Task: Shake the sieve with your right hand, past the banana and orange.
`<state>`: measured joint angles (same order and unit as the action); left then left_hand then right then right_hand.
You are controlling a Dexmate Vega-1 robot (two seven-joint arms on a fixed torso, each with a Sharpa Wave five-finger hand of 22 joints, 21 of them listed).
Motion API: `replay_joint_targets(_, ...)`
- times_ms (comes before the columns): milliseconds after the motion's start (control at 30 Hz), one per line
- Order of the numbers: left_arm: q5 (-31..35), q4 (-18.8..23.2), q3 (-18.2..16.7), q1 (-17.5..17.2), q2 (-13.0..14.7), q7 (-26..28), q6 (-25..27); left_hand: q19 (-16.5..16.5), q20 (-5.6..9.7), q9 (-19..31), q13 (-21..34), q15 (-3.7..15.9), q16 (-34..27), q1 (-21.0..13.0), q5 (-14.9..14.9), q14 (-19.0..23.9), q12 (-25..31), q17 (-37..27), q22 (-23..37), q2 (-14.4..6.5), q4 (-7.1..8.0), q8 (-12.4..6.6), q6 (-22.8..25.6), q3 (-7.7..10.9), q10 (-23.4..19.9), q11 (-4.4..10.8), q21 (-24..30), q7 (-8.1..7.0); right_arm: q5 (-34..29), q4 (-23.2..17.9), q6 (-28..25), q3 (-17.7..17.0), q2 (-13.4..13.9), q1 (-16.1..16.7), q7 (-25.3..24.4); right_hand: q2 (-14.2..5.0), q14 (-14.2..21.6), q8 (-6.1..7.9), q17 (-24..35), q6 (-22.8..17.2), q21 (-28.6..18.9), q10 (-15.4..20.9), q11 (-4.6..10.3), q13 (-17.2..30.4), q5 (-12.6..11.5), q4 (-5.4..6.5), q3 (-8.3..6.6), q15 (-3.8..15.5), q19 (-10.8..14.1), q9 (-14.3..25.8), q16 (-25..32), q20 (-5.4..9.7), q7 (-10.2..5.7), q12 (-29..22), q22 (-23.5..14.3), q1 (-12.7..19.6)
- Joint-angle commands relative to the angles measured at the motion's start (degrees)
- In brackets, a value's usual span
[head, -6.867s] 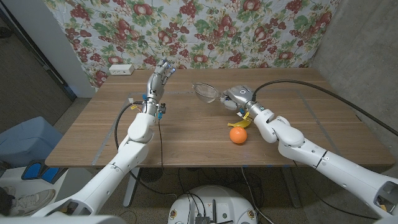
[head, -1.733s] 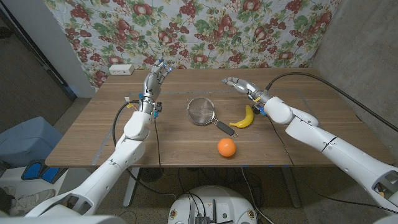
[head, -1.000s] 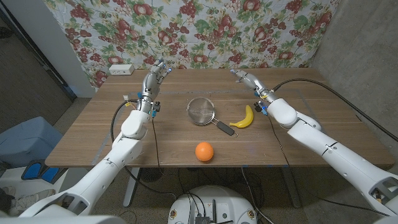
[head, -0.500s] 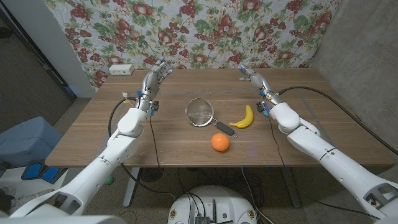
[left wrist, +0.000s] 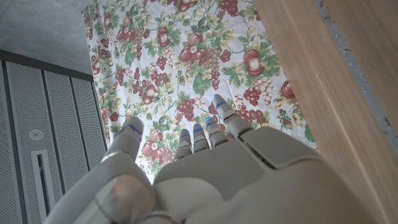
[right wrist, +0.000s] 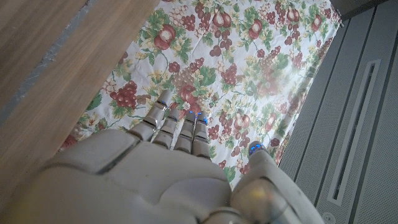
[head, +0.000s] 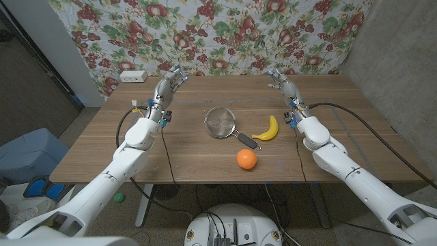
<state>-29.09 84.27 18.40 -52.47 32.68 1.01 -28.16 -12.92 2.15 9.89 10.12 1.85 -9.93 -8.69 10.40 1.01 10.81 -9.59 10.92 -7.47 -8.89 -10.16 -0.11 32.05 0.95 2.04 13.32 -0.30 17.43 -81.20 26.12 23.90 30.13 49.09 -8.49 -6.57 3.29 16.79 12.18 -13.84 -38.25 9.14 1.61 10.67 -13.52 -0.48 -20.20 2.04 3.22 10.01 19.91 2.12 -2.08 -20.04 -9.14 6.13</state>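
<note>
A metal mesh sieve (head: 220, 123) with a black handle lies on the wooden table (head: 321, 147) near its middle. Just right of its handle lies a yellow banana (head: 267, 128). An orange (head: 246, 158) sits nearer the front edge, below the handle. My right hand (head: 280, 81) is raised over the far right part of the table, fingers apart and holding nothing, well away from the sieve. My left hand (head: 167, 80) is up at the far left, open too. The wrist views show each hand's palm, left (left wrist: 205, 174) and right (right wrist: 155, 180), against the cloth.
A floral fruit-print cloth (head: 225, 34) hangs behind the table. A white power strip (head: 133, 76) lies at the far left corner. Black cables run along both arms. A blue bin (head: 27, 154) stands on the floor to the left.
My right hand let go of the sieve, which now lies on the table, and drew back to the far right. The orange rolled about near the front edge. The left hand barely moved.
</note>
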Motion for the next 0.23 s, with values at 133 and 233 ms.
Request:
replay_joint_targets(133, 0.2, 2.9, -1.0, -1.8, 1.4, 2.0, 2.1, 0.1, 1.50, -0.1, 0.2, 2.27, -0.1, 0.5, -0.2, -0.3, 0.0, -0.2, 0.2, 0.0, 0.01, -0.07, 0.1, 0.48, 0.5, 0.11, -0.3, 0.10, 2.0, 12.1, 14.2, -2.4, -8.0, -1.9, -3.4, 0.72, -4.3, -2.47, -1.4, -0.1, 5.6, -0.8, 1.02, 0.1, 0.6, -1.88, -1.69, 5.65, -5.8, 0.1, -3.9, 5.05, 0.20, 2.7, 0.0, 1.4)
replay_joint_targets(233, 0.5, 3.3, -0.9, -1.7, 1.5, 2.2, 2.5, 0.1, 1.49, -0.1, 0.2, 2.28, -0.1, 0.5, -0.2, -0.3, 0.0, -0.2, 0.2, 0.0, 0.01, -0.05, 0.0, 0.51, 0.5, 0.07, -0.3, 0.12, 2.2, 14.2, 16.6, -3.0, -9.3, -2.1, -4.3, 1.09, -4.2, -2.65, -1.5, -0.4, 6.1, -0.4, 0.47, 0.1, 0.6, -2.26, -1.74, 5.41, -5.9, 0.1, -4.1, 5.02, 0.82, 2.8, 0.0, 1.5)
